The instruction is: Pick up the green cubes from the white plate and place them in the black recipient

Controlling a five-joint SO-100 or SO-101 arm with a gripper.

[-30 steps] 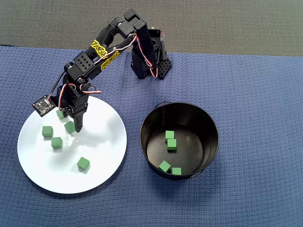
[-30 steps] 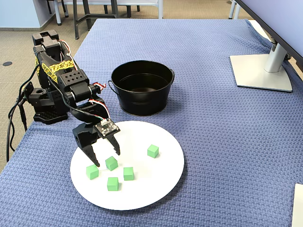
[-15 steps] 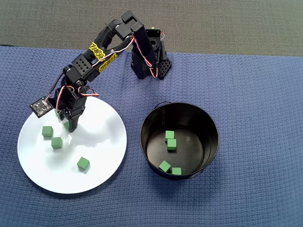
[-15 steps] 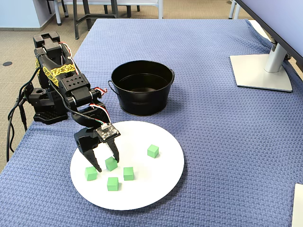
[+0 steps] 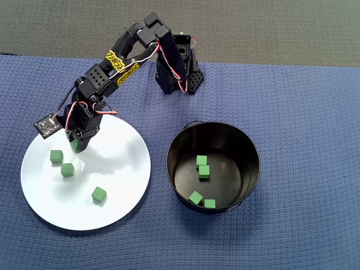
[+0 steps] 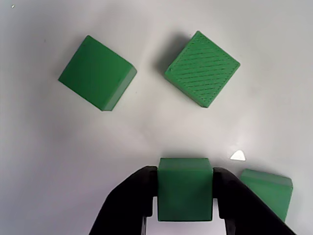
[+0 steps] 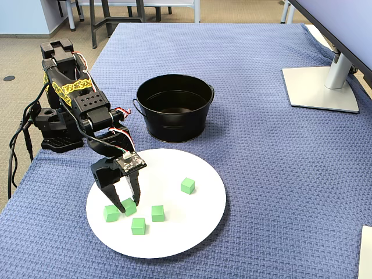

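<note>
Hand clamps green cube; no writing legible.

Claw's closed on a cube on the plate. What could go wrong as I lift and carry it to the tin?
1. A neighbouring cube sits right beside one finger; lifting may knock it.
2. The claw holds the gripped cube only at its fingertips, so it could slip out on the way.
3. The black tin has tall walls; a low carry could hit its rim.
</note>
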